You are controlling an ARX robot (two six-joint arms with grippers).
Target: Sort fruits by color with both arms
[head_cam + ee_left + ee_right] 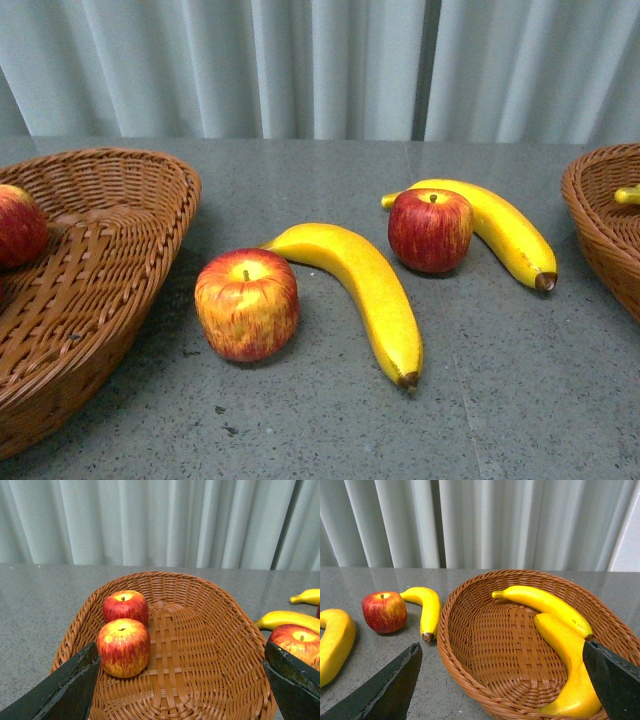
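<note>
On the grey table lie a red-and-yellow apple (247, 304), a long banana (367, 285), a darker red apple (430, 229) and a second banana (505, 229) behind it. The left wicker basket (120, 260) holds two apples (123, 647) (125, 607). The right wicker basket (485, 680) holds two bananas (545, 605) (572, 672). My left gripper (182, 687) hangs open above the left basket (215, 630). Over the right basket, my right gripper (502, 687) is open with nothing in it. Neither arm shows in the front view.
A pale pleated curtain (320, 65) closes off the far side of the table. The right basket's rim (600, 225) sits at the front view's right edge, with a banana tip (627, 194) showing inside it.
</note>
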